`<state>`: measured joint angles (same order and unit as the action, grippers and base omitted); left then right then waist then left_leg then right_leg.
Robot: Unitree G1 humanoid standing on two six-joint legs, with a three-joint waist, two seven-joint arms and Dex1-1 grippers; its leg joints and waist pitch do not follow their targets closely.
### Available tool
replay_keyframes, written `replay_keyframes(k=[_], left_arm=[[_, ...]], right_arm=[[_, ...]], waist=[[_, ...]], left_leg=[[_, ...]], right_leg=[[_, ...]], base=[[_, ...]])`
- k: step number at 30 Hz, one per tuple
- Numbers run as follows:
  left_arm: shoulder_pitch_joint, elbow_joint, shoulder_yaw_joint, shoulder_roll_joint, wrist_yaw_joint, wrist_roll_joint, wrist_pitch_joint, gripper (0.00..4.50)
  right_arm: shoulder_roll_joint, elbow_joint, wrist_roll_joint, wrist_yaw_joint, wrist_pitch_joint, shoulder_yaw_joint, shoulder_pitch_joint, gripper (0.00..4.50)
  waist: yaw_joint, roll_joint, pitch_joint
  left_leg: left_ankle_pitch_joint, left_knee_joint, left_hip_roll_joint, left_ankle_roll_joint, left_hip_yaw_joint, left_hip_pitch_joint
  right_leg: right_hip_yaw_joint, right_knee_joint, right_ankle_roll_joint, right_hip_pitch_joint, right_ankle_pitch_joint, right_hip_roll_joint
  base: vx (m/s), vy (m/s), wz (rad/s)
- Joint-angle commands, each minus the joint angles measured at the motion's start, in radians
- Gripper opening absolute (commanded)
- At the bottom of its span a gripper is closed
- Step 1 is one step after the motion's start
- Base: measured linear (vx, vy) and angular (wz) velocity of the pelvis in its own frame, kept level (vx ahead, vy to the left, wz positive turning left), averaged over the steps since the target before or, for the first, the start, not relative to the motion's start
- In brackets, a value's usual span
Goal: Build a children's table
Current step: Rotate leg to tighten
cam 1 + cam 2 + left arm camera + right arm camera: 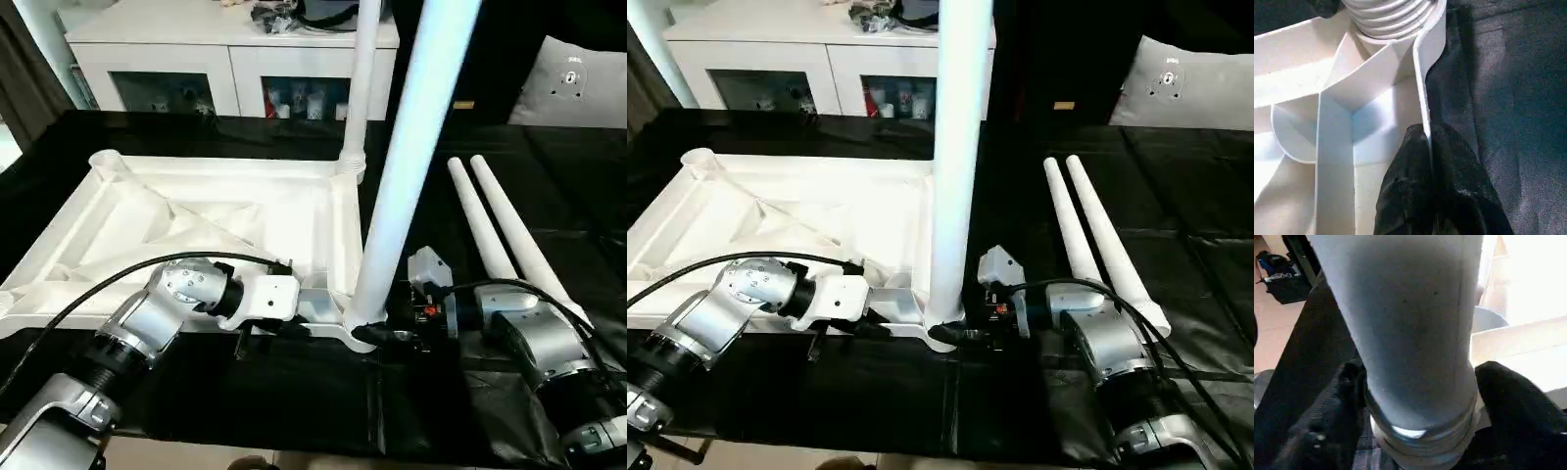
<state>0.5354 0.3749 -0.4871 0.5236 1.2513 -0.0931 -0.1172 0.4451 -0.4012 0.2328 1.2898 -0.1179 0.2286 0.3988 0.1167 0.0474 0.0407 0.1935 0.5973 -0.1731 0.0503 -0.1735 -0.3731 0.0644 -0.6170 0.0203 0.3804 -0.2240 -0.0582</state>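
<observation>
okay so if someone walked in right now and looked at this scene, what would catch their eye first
Probably the tall white leg standing upright in the near right corner socket of the upside-down tabletop, with the right gripper straddling its base. Next, the left gripper pinches the tabletop's near rim, beside that corner. Two spare legs lie side by side on the black cloth to the right.

The tabletop is white with ribs on its underside. The legs are plain white tubes. A black cloth covers the desk. The cabinet at top is white. The forearms are silver.
</observation>
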Motion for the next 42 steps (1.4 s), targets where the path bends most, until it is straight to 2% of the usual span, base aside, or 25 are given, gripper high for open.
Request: replay_keyframes(k=[1, 6, 9, 13, 16, 17, 18, 19, 20, 21, 22, 23, 24, 25, 27, 31, 33, 35, 36, 37, 39, 41, 42], left_arm=[[-0.005, 0.012, -0.066, 0.004, 0.044, -0.044, -0.031, 0.0], [-0.006, 0.026, -0.061, 0.002, 0.051, -0.043, -0.041, 0.0], [-0.016, 0.021, -0.053, -0.001, 0.054, -0.029, -0.029, 0.0], [-0.039, -0.02, -0.02, -0.025, 0.031, 0.014, 0.061, 0.0], [-0.049, -0.044, 0.012, -0.056, -0.022, 0.038, 0.144, 0.0], [-0.055, -0.062, 0.035, -0.083, -0.068, 0.051, 0.204, 0.0], [-0.062, -0.083, 0.052, -0.112, -0.117, 0.055, 0.258, 0.0], [-0.067, -0.097, 0.058, -0.128, -0.146, 0.051, 0.288, 0.0], [-0.071, -0.113, 0.064, -0.153, -0.195, 0.038, 0.324, 0.0], [-0.074, -0.122, 0.068, -0.168, -0.222, 0.031, 0.347, 0.0], [-0.074, -0.122, 0.068, -0.168, -0.222, 0.031, 0.347, 0.0], [-0.075, -0.131, 0.074, -0.189, -0.257, 0.025, 0.374, 0.0], [-0.076, -0.141, 0.081, -0.211, -0.29, 0.021, 0.402, 0.0], [-0.078, -0.154, 0.09, -0.237, -0.326, 0.015, 0.438, 0.0], [-0.076, -0.166, 0.103, -0.28, -0.386, 0.001, 0.484, 0.0], [-0.08, -0.192, 0.119, -0.32, -0.458, -0.023, 0.542, 0.0], [-0.079, -0.193, 0.119, -0.314, -0.468, -0.032, 0.55, 0.0], [-0.076, -0.179, 0.114, -0.296, -0.47, -0.045, 0.534, 0.0], [-0.076, -0.178, 0.113, -0.293, -0.47, -0.047, 0.531, 0.0], [-0.076, -0.171, 0.109, -0.277, -0.467, -0.054, 0.52, 0.0], [-0.077, -0.169, 0.108, -0.269, -0.459, -0.054, 0.517, 0.0], [-0.078, -0.165, 0.108, -0.262, -0.449, -0.056, 0.509, 0.0], [-0.079, -0.159, 0.103, -0.25, -0.434, -0.057, 0.494, 0.0]], right_arm=[[0.007, 0.005, 0.004, 0.005, -0.001, 0.004, 0.011, 3.25], [-0.003, 0.004, 0.01, 0.016, -0.011, 0.0, 0.004, 2.86], [-0.007, 0.015, 0.016, 0.018, -0.021, 0.002, -0.014, 2.8], [-0.034, 0.018, 0.01, -0.036, -0.043, 0.002, -0.045, 2.76], [-0.075, 0.001, -0.025, -0.145, -0.057, -0.001, -0.052, 2.75], [-0.114, -0.027, -0.062, -0.249, -0.044, -0.007, -0.049, 2.75], [-0.165, -0.067, -0.092, -0.376, -0.041, -0.022, -0.039, 2.75], [-0.196, -0.092, -0.102, -0.446, -0.037, -0.036, -0.03, 2.75], [-0.239, -0.125, -0.102, -0.532, -0.042, -0.058, -0.015, 2.75], [-0.262, -0.139, -0.096, -0.574, -0.053, -0.074, -0.006, 2.75], [-0.262, -0.139, -0.096, -0.574, -0.053, -0.074, -0.006, 2.74], [-0.288, -0.155, -0.084, -0.618, -0.063, -0.094, 0.004, 2.74], [-0.311, -0.166, -0.073, -0.654, -0.072, -0.111, 0.011, 2.74], [-0.336, -0.179, -0.066, -0.698, -0.079, -0.131, 0.02, 2.74], [-0.36, -0.207, -0.071, -0.756, -0.073, -0.148, 0.032, 2.74], [-0.383, -0.233, -0.091, -0.826, -0.032, -0.171, 0.035, 2.74], [-0.38, -0.235, -0.093, -0.831, -0.002, -0.176, 0.028, 3.3], [-0.364, -0.213, -0.084, -0.798, 0.017, -0.181, 0.012, 3.44], [-0.362, -0.21, -0.082, -0.792, 0.019, -0.182, 0.01, 3.5], [-0.34, -0.18, -0.071, -0.75, 0.032, -0.19, -0.007, 3.72], [-0.316, -0.156, -0.062, -0.707, 0.047, -0.192, -0.019, 3.86], [-0.293, -0.136, -0.055, -0.666, 0.06, -0.189, -0.028, 3.95], [-0.261, -0.109, -0.044, -0.607, 0.074, -0.184, -0.041, 4.16]], waist=[[-0.003, -0.001, -0.062], [-0.002, -0.001, -0.063], [-0.002, -0.001, -0.063], [-0.003, -0.001, -0.063], [-0.008, 0.001, -0.057], [-0.014, 0.001, -0.052], [-0.025, 0.001, -0.045], [-0.03, 0.002, -0.042], [-0.045, -0.003, -0.035], [-0.057, -0.001, -0.034], [-0.061, 0.0, -0.034], [-0.067, 0.001, -0.038], [-0.067, 0.001, -0.038], [-0.072, 0.001, -0.04], [-0.073, -0.001, -0.04], [-0.071, 0.0, -0.041], [-0.07, -0.002, -0.046], [-0.069, -0.001, -0.05], [-0.069, -0.001, -0.05], [-0.063, -0.002, -0.056], [-0.051, -0.003, -0.065], [-0.045, -0.004, -0.064], [-0.043, -0.005, -0.062]], left_leg=[[0.118, -0.063, -0.068, -0.081, 0.023, 0.011], [0.12, -0.063, -0.068, -0.08, 0.022, 0.012], [0.123, -0.064, -0.068, -0.08, 0.022, 0.012], [0.115, -0.064, -0.068, -0.084, 0.023, 0.01], [0.142, -0.068, -0.067, -0.073, 0.022, 0.012], [0.177, -0.073, -0.067, -0.056, 0.021, 0.015], [0.224, -0.08, -0.064, -0.029, 0.024, 0.017], [0.251, -0.082, -0.063, -0.013, 0.026, 0.02], [0.294, -0.087, -0.058, 0.007, 0.033, 0.014], [0.331, -0.094, -0.057, 0.023, 0.04, 0.015], [0.346, -0.094, -0.057, 0.025, 0.04, 0.018], [0.355, -0.091, -0.059, 0.023, 0.04, 0.024], [0.355, -0.091, -0.059, 0.023, 0.04, 0.024], [0.335, -0.093, -0.06, 0.015, 0.037, 0.025], [0.326, -0.089, -0.058, 0.004, 0.032, 0.027], [0.298, -0.089, -0.058, -0.007, 0.032, 0.022], [0.262, -0.089, -0.06, -0.017, 0.032, 0.017], [0.226, -0.085, -0.06, -0.031, 0.03, 0.017], [0.226, -0.085, -0.06, -0.031, 0.03, 0.017], [0.17, -0.077, -0.059, -0.053, 0.027, 0.013], [0.068, -0.066, -0.058, -0.094, 0.025, 0.005], [0.046, -0.063, -0.058, -0.119, 0.024, 0.002], [0.063, -0.064, -0.058, -0.126, 0.024, 0.001]], right_leg=[[-0.051, 0.055, 0.257, -0.046, 0.034, -0.094], [-0.051, 0.055, 0.257, -0.046, 0.028, -0.094], [-0.051, 0.056, 0.256, -0.046, 0.022, -0.094], [-0.05, 0.054, 0.259, -0.046, 0.034, -0.094], [-0.05, 0.062, 0.255, -0.043, -0.028, -0.095], [-0.052, 0.068, 0.248, -0.04, -0.096, -0.095], [-0.052, 0.078, 0.237, -0.038, -0.202, -0.098], [-0.052, 0.083, 0.227, -0.036, -0.263, -0.101], [-0.049, 0.091, 0.193, -0.043, -0.381, -0.104], [-0.045, 0.097, 0.157, -0.043, -0.468, -0.103], [-0.046, 0.104, 0.142, -0.039, -0.496, -0.103], [-0.051, 0.107, 0.138, -0.036, -0.487, -0.105], [-0.051, 0.107, 0.138, -0.036, -0.487, -0.105], [-0.054, 0.104, 0.162, -0.036, -0.402, -0.099], [-0.055, 0.105, 0.175, -0.032, -0.373, -0.098], [-0.055, 0.104, 0.178, -0.034, -0.343, -0.098], [-0.054, 0.095, 0.192, -0.038, -0.25, -0.095], [-0.055, 0.089, 0.207, -0.04, -0.174, -0.094], [-0.055, 0.089, 0.207, -0.04, -0.174, -0.094], [-0.055, 0.08, 0.222, -0.045, -0.082, -0.094], [-0.053, 0.063, 0.24, -0.05, 0.074, -0.093], [-0.05, 0.058, 0.249, -0.049, 0.129, -0.093], [-0.048, 0.061, 0.25, -0.05, 0.11, -0.094]], base=[[0.0, 0.0, 0.0], [0.0, 0.0, 0.0], [0.0, 0.0, 0.0], [0.0, 0.0, 0.0], [0.0, 0.0, 0.0], [0.0, 0.0, 0.0], [0.0, 0.0, 0.0], [0.0, 0.0, 0.0], [-0.056, 0.001, -0.15], [-0.056, 0.001, -0.15], [0.0, 0.0, 0.0], [0.0, 0.0, 0.0], [0.0, 0.0, 0.0], [0.0, 0.0, 0.0], [0.0, 0.0, 0.0], [0.0, 0.0, 0.0], [0.0, 0.0, 0.0], [0.0, 0.0, 0.0], [0.0, 0.0, 0.0], [0.0, 0.0, 0.0], [0.028, -0.002, 0.03], [0.0, 0.0, 0.0], [0.0, 0.0, 0.0]])
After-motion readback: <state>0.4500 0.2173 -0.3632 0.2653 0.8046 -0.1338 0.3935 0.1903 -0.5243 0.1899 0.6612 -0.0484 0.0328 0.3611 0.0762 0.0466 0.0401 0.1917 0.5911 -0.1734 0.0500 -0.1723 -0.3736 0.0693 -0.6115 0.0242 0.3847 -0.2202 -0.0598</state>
